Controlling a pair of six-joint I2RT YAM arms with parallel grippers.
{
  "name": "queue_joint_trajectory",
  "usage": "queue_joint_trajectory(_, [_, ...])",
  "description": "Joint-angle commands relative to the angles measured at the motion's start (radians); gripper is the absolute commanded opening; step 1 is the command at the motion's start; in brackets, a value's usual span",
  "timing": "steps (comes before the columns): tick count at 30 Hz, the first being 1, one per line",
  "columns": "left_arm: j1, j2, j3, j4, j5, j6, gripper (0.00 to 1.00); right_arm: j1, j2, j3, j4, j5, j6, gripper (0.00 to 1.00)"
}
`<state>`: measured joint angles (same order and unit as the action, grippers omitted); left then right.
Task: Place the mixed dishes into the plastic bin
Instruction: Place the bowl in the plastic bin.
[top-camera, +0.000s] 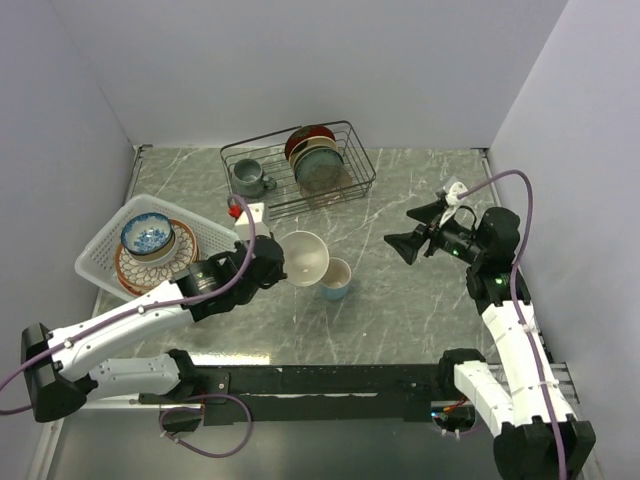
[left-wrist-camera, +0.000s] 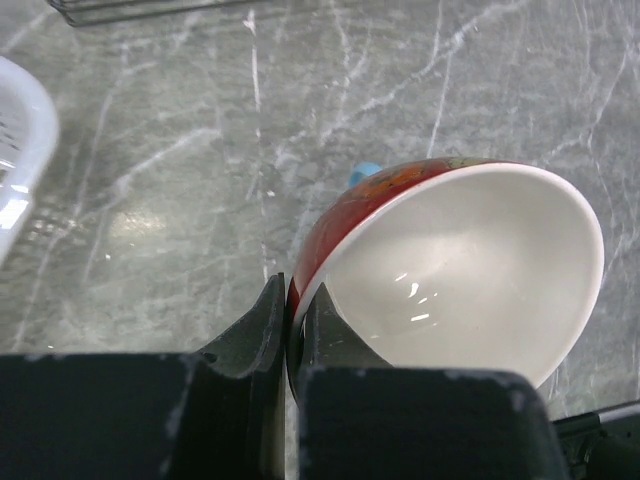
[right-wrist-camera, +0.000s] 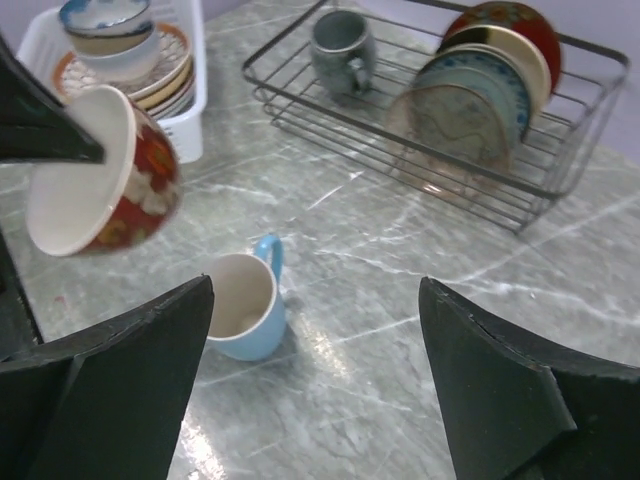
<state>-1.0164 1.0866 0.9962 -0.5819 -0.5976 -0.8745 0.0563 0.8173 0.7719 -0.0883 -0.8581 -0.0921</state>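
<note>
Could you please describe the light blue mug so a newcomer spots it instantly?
On the grey marbled table, look in front of the black wire rack. A light blue handled mug stands upright near the middle. Unlike the grey mug inside the rack, it sits on bare tabletop.

light blue mug (left-wrist-camera: 365, 172): mostly behind bowl (left-wrist-camera: 470, 270) | plastic bin (left-wrist-camera: 20, 150): cropped left

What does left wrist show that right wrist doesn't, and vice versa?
Left wrist only: the red bowl's rim pinched between the fingers of the left gripper. Right wrist only: the open right gripper, the grey mug and plates in the wire rack, dishes stacked in the plastic bin. Both: the bowl, the light blue mug, the bin.
</note>
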Motion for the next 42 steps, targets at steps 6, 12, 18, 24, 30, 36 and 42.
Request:
queue_joint_trajectory(6, [0.180,-0.189,-0.065,0.145,0.084,0.091,0.01,-0.200,-0.057,-0.109,0.101,-0.096,-0.012,1.00])
queue_joint_trajectory(12, [0.346,-0.264,-0.067,0.125,0.150,0.127,0.01,-0.250,-0.063,-0.098,0.081,-0.076,-0.029,1.00])
queue_joint_trajectory(18, [0.440,-0.252,-0.025,0.080,0.145,0.176,0.01,-0.274,-0.066,-0.097,0.070,-0.056,-0.044,1.00])
queue_joint_trajectory(24, [0.533,-0.252,0.001,0.073,0.159,0.206,0.01,-0.276,-0.073,-0.094,0.064,-0.052,-0.052,1.00])
queue_joint_trajectory(30, [0.619,-0.246,0.009,0.080,0.216,0.227,0.01,-0.277,-0.076,-0.075,0.035,-0.029,-0.069,1.00])
queue_joint_trajectory(36, [0.694,-0.223,0.012,0.080,0.239,0.238,0.01,-0.277,-0.084,-0.080,0.032,-0.015,-0.078,1.00])
queue_joint_trajectory(42, [0.775,-0.212,0.031,0.033,0.213,0.236,0.01,-0.277,-0.081,-0.085,0.036,-0.018,-0.080,1.00])
